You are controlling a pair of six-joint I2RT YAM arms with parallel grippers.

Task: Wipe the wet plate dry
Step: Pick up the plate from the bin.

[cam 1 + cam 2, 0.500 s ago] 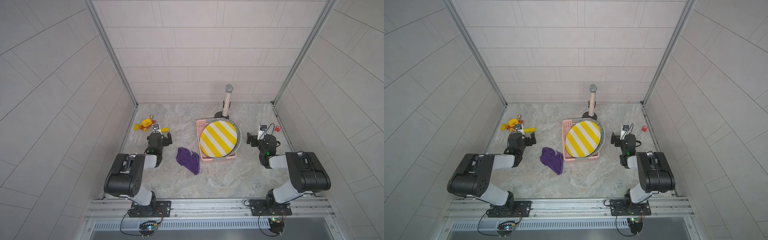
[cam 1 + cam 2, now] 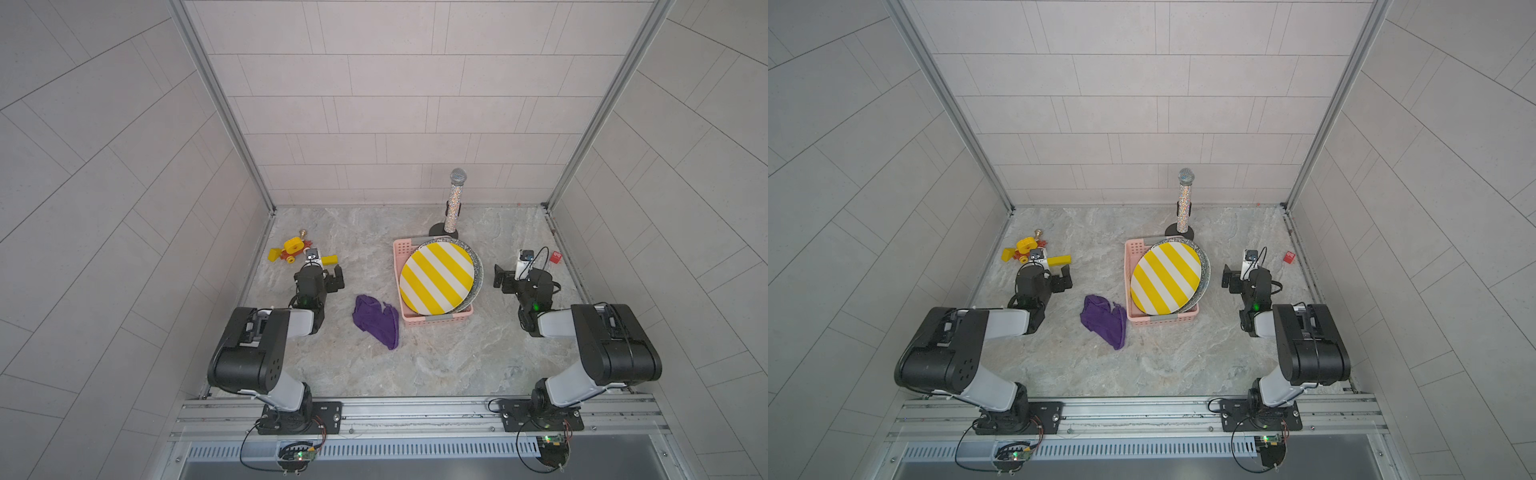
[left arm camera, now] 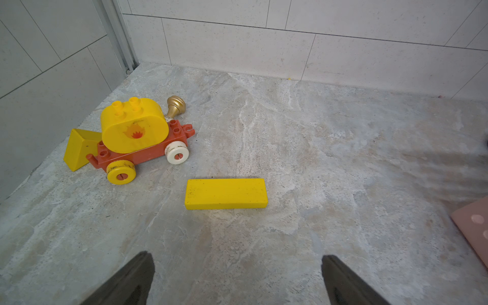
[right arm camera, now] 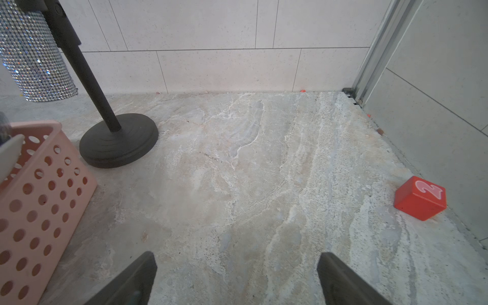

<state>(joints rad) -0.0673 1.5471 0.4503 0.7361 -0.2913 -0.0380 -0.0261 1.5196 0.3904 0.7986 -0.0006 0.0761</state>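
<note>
Nothing moved; left tool [image 3: 235,255], right tool [image 4: 235,254] open; plate [image 2: 436,278] untouched.

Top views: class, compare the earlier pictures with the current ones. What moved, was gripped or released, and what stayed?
Nothing visibly changed. The left gripper and right gripper stay low with fingers open and empty. The yellow-and-white striped round plate still leans in the pink perforated plastic basket, and the crumpled purple cloth lies untouched beside it.

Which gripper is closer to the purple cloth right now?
Left. The left gripper sits just beside the purple cloth, apart from it; the right gripper is beyond the pink basket.
</note>
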